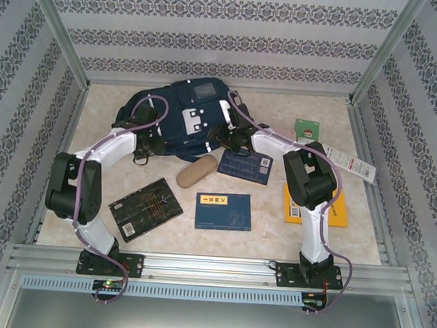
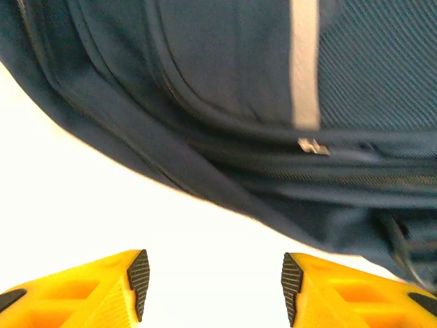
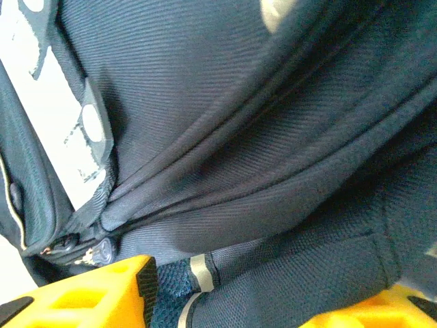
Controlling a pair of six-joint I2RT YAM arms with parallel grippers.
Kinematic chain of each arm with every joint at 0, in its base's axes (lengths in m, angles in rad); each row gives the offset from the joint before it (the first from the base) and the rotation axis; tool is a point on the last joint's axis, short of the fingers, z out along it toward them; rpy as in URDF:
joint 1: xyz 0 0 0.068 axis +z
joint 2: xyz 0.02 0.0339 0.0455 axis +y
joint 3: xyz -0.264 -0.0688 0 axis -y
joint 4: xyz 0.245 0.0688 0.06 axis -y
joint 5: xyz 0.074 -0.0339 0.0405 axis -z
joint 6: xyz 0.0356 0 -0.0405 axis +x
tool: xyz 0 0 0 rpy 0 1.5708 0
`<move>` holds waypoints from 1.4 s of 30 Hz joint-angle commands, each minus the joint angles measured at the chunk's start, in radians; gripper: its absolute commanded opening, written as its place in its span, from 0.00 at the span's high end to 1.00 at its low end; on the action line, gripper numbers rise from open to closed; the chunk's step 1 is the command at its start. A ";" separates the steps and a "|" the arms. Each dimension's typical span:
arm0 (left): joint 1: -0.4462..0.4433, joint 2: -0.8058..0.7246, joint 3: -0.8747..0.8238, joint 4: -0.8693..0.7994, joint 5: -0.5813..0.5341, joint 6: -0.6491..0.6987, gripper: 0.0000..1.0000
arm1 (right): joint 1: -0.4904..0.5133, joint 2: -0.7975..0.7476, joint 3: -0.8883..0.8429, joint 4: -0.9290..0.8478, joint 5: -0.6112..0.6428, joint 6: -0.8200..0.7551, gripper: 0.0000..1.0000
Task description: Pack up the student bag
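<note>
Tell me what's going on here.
Both arms are at the bag at the back of the table. The left arm holds its jaws open just off the bag's edge, near a zipper pull. The right arm has its jaws spread against the fabric. Books and a tan case lie on the table, unpacked.

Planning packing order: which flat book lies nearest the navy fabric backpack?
The dark navy rectangular book beside the tan oval case, almost touching the backpack; others lie apart.
</note>
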 commanded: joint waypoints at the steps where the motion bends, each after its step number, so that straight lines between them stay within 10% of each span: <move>1: -0.023 -0.041 -0.072 0.095 0.074 -0.075 0.40 | 0.028 0.013 -0.021 0.046 -0.040 0.030 0.42; 21: -0.053 0.011 -0.147 0.238 0.130 -0.075 0.39 | 0.116 0.071 -0.010 0.080 0.047 0.113 0.42; 33: -0.078 0.014 -0.165 0.295 0.098 -0.020 0.54 | 0.113 0.020 0.085 0.051 0.014 0.028 0.99; 42: -0.100 0.050 -0.120 0.374 0.086 -0.044 0.55 | 0.111 -0.067 0.146 0.007 -0.004 0.056 1.00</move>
